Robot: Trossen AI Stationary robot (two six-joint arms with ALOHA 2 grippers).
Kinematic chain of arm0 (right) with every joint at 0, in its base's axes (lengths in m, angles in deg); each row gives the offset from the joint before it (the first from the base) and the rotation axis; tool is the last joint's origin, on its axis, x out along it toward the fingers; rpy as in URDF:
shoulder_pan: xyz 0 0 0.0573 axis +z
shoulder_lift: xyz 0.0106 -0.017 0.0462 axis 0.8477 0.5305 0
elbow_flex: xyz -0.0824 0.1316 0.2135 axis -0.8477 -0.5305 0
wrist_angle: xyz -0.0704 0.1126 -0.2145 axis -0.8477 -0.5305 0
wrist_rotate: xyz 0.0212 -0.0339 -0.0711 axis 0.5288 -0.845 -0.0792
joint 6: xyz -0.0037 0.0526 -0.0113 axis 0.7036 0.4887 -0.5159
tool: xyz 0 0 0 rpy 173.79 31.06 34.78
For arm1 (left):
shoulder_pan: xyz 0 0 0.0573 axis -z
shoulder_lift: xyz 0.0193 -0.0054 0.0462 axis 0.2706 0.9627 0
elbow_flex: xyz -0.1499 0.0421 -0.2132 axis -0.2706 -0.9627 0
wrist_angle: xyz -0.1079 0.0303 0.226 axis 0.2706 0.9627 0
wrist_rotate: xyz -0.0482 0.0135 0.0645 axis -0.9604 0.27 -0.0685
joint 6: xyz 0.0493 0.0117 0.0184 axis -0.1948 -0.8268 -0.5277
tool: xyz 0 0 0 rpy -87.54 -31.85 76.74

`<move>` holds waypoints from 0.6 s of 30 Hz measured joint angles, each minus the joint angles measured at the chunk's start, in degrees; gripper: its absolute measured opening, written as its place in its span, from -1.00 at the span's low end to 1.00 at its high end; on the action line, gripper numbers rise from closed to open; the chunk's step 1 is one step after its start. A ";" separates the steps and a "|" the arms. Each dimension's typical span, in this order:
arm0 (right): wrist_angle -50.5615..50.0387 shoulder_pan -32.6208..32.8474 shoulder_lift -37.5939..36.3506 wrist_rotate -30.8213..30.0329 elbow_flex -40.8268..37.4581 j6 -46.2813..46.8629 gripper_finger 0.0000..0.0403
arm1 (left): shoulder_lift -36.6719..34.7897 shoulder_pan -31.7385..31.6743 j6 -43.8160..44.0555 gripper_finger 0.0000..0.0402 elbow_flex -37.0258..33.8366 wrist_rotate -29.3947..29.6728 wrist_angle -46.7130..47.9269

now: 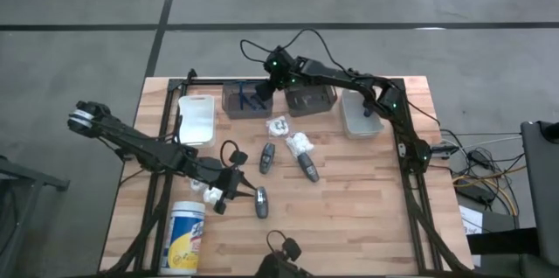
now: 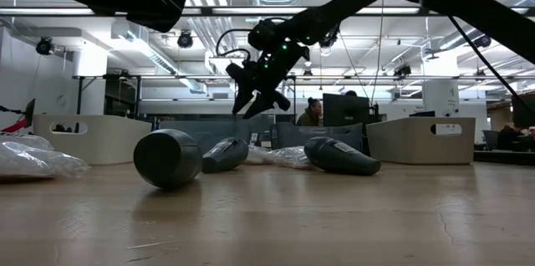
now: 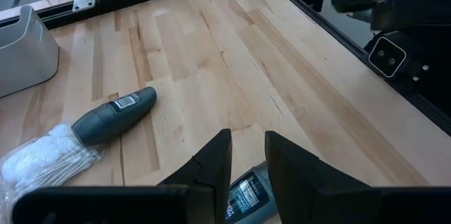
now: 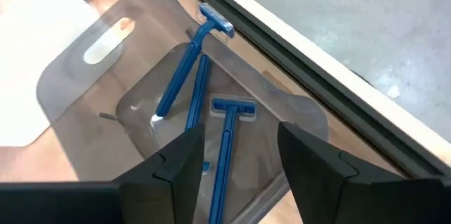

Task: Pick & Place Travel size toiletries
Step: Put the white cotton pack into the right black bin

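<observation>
The right gripper hangs over the clear bin at the upper middle of the high view, its fingers spread apart with nothing between them. Directly below it, inside that bin, lie three blue razors, seen in the right wrist view just beyond the fingertips and not touching them.

The left gripper is held well above the wooden surface at lower left of centre. Its fingers stand only a little apart, well above a dark grey tube; they are not touching it.

Two more grey tubes lie mid-surface, well apart from both grippers, with white packets beside them.
</observation>
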 joint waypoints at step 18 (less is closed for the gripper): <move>2.94 1.05 -17.34 -0.20 -19.60 -11.21 -0.05 | 0.00 -0.04 0.69 -0.55 0.00 0.00 0.35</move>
